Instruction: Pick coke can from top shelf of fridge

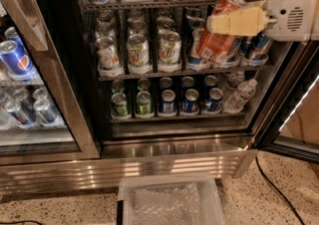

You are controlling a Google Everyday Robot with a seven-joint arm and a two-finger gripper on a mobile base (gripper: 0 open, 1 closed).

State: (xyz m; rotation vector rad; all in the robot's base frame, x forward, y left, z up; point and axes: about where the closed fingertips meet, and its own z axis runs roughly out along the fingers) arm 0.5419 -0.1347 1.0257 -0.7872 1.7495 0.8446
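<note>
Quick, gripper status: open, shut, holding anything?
The gripper: closed on the coke can, held tilted at upper right, in front of the fridge racks.

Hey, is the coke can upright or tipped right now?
Tipped. The coke can leans, silver top up and to the right, clamped in the gripper at upper right, off any shelf.

The pale yellow gripper [215, 22], in front of the middle rack at the right, clasps the red-orange coke can [217, 48] with white lettering. Beside it stand green-and-white cans [138, 50], and lower down blue-and-silver cans [190, 100]. The fridge [149, 167] has a ribbed steel base. The floor [279, 194] is speckled beige.
</note>
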